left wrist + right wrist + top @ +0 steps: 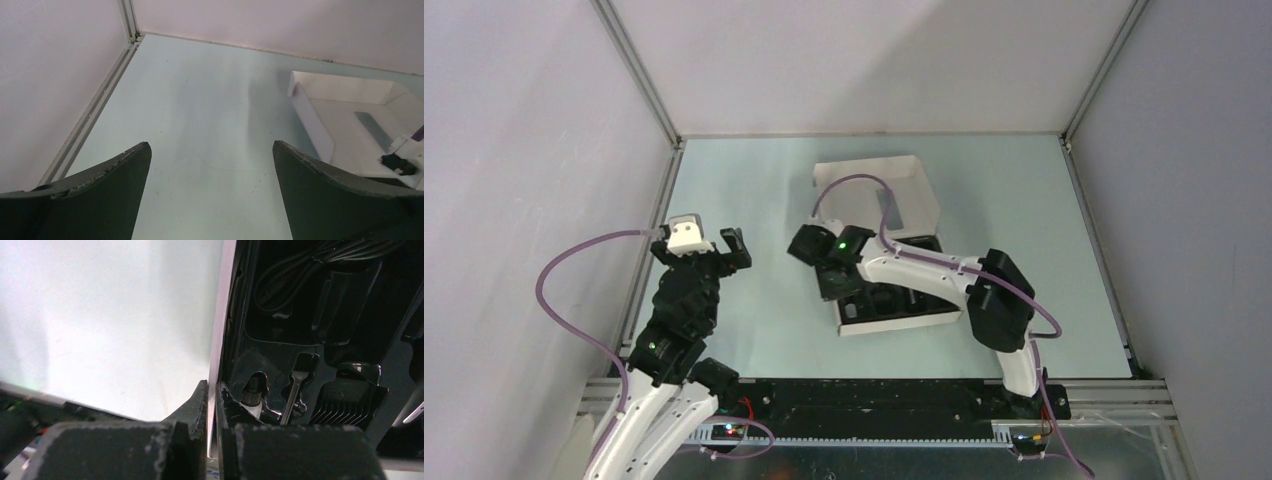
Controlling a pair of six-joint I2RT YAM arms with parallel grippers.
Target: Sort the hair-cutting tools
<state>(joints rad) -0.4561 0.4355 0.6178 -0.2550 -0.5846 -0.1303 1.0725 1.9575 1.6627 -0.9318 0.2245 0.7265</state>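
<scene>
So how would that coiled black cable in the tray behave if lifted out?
Probably floppy: the cable lies in loose loops, so it may uncoil and dangle. Likely light, being thin. It could snag on the black tray, since it sits in a recess.

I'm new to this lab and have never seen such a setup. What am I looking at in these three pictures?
Two robot arms are bolted at the near edge of a table. One picture looks down on both; the others come from cameras on their wrists. The left gripper hangs open above the table, holding nothing. The right gripper is pinched on the side wall of a white box. Its black tray holds a coiled cable, a thin brush and a comb attachment.
</scene>
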